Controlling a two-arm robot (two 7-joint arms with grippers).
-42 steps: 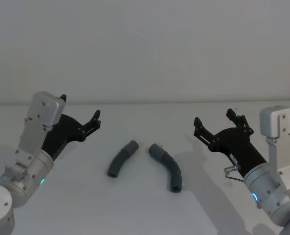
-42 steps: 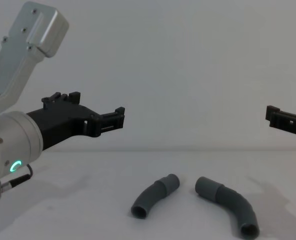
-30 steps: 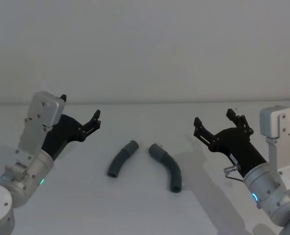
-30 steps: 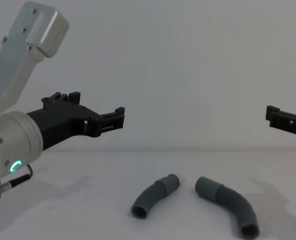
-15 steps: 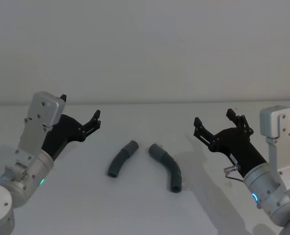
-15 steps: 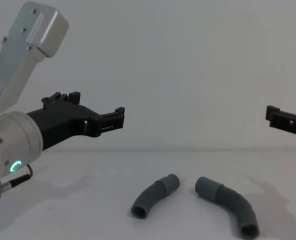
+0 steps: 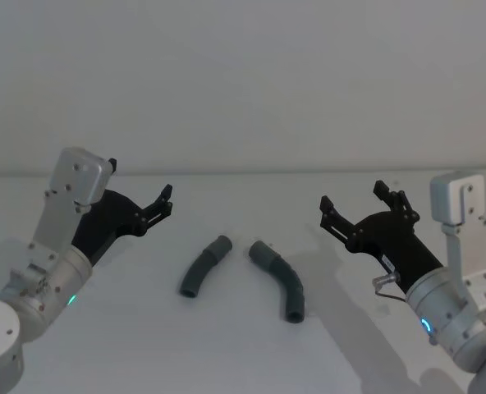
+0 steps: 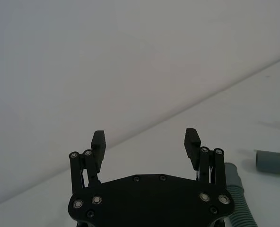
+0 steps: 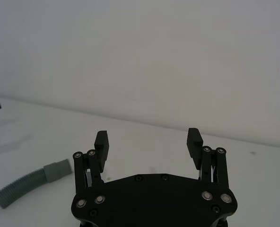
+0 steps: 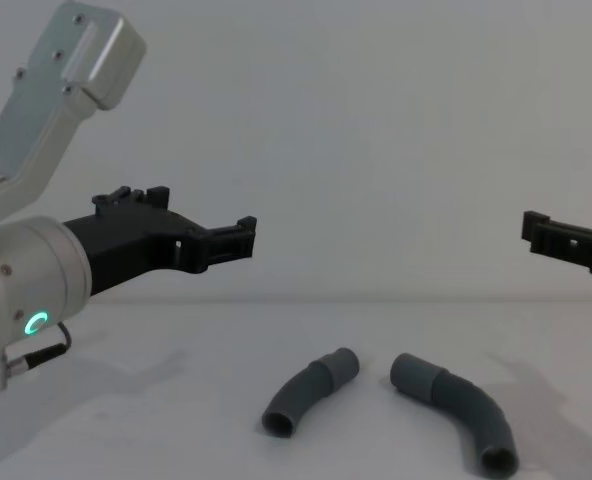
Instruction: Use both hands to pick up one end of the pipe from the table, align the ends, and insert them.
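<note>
Currently I have both arms raised above the table [image 7: 226, 353], one on each side, and neither touches anything. My left gripper [image 8: 145, 138] hangs over the left part of the surface. It reaches forward and inward toward the centre, its two black fingers spread wide with nothing between them. My right gripper [image 9: 147, 137] mirrors that on the right side — pointing forward and inward, fingers equally wide apart, empty. From the chest camera both sit well above the tabletop, roughly level with each other.

On the count: two pipe pieces, both lying flat on the table between the grippers. The left pipe piece [image 7: 200, 268] curves from its collar toward me and to the left. The right pipe piece [image 7: 281, 279] curves from its collar toward me and to the right. The left collar [image 7: 221, 245] and the right collar [image 7: 261, 250] face each other at the far side — near, with a small gap, not touching. Each piece lies well apart from the gripper on its side.
</note>
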